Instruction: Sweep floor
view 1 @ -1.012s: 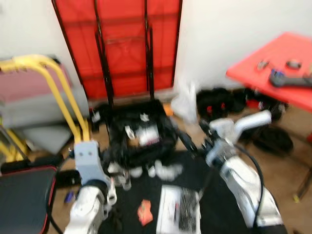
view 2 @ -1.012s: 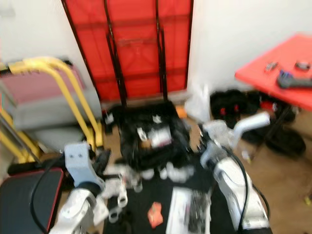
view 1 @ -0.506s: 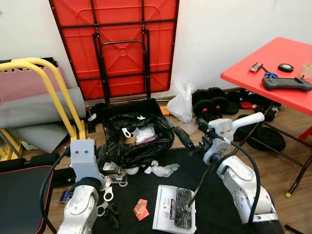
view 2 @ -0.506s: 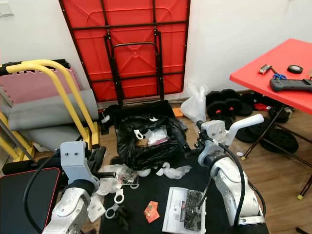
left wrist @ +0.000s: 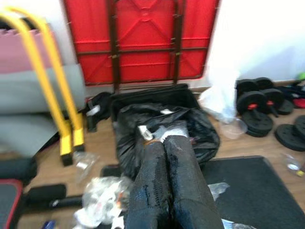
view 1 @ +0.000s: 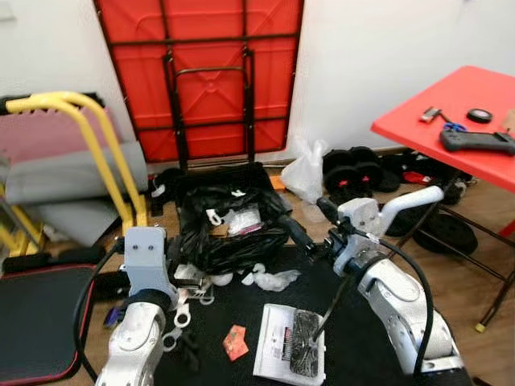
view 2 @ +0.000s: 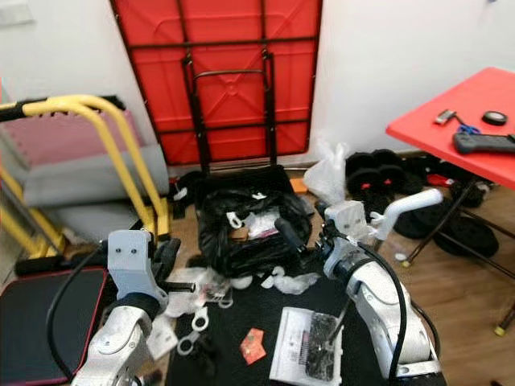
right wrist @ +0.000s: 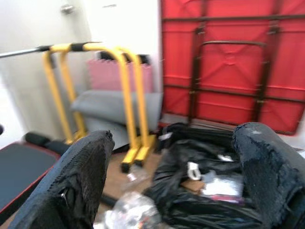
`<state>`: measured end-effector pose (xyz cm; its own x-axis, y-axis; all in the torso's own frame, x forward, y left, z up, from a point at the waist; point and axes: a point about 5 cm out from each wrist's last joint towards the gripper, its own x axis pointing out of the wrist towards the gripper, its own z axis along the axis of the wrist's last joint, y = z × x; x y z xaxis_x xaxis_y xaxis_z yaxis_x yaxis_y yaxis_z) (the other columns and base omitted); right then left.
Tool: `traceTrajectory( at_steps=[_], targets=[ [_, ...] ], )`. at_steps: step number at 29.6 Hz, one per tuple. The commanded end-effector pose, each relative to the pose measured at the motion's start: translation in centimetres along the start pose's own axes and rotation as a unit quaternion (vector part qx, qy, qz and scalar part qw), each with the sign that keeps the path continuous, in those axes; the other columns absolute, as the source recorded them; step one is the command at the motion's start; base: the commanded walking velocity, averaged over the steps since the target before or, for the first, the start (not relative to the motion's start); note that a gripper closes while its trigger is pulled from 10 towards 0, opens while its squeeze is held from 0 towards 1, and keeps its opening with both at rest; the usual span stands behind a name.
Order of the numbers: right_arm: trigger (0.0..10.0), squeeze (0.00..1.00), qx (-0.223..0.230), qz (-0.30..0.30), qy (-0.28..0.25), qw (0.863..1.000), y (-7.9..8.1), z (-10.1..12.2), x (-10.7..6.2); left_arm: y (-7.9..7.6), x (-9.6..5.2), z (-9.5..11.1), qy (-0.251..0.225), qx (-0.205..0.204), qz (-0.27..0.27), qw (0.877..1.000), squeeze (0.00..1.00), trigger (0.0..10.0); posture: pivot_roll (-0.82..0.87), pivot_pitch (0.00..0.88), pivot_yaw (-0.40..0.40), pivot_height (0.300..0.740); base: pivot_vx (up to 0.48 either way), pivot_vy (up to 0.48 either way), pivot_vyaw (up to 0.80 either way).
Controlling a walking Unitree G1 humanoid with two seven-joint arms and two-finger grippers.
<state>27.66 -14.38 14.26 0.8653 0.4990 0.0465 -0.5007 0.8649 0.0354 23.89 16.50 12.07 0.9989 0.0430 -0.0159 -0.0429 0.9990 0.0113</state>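
Observation:
A black bin bag (view 1: 229, 233) stands open on the floor with white scraps inside. Loose white wrappers (view 1: 269, 279) and plastic rings (view 1: 179, 320) lie at its foot. An orange scrap (view 1: 236, 342) rests on the black mat (view 1: 241, 310). Beside the scrap is a white flat pan (view 1: 278, 354) with a dark brush (view 1: 304, 354) on it. A thin rod (view 1: 328, 310) slants up from the brush toward my right arm. My right gripper (view 1: 310, 223) hangs open over the bag's near right edge, nothing between its fingers (right wrist: 83, 171). My left gripper (left wrist: 167, 157) is shut and empty, low over the wrappers.
A folded red table (view 1: 209, 76) leans on the wall behind the bag. Yellow bars (view 1: 96, 153) and a grey pad stand left, with a black bench (view 1: 36, 322) in front. At right are a red table (view 1: 451, 121), weight plates (view 1: 354, 165) and a white plastic bag (view 1: 306, 173).
The blurred view of a second ago has sharpened and shifted slightly, so the camera moved. Both arms and the litter keep their places.

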Motion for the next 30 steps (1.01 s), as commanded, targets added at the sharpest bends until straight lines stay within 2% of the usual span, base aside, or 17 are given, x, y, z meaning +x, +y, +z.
traceTrajectory(
  at_steps=[1, 18, 30],
  targets=[
    [10.0, 0.0, -0.01, 0.01, -0.002, 1.0, 0.33, 0.23, 0.01, 0.19, -0.15, -0.44, 0.007, 0.004, 0.004, 1.0, 0.0, 10.0, -0.1, 0.0, -0.042, 0.74, 0.0, 0.0, 0.8],
    [10.0, 0.0, -0.033, 0.052, -0.007, 0.998, 1.11, 0.69, 0.23, -0.33, -0.22, -0.33, 0.001, 0.002, -0.025, 1.0, 0.0, 10.0, -0.09, 0.0, -0.04, 0.74, 0.0, 0.0, 0.8],
    [10.0, 0.0, -0.04, 0.049, -0.007, 0.998, 0.9, 0.78, 0.27, -0.32, -0.39, -0.29, 0.0, -0.001, -0.03, 1.0, 0.0, 10.0, -0.09, 0.0, -0.038, 0.74, 0.0, 0.0, 0.8]
  ],
)
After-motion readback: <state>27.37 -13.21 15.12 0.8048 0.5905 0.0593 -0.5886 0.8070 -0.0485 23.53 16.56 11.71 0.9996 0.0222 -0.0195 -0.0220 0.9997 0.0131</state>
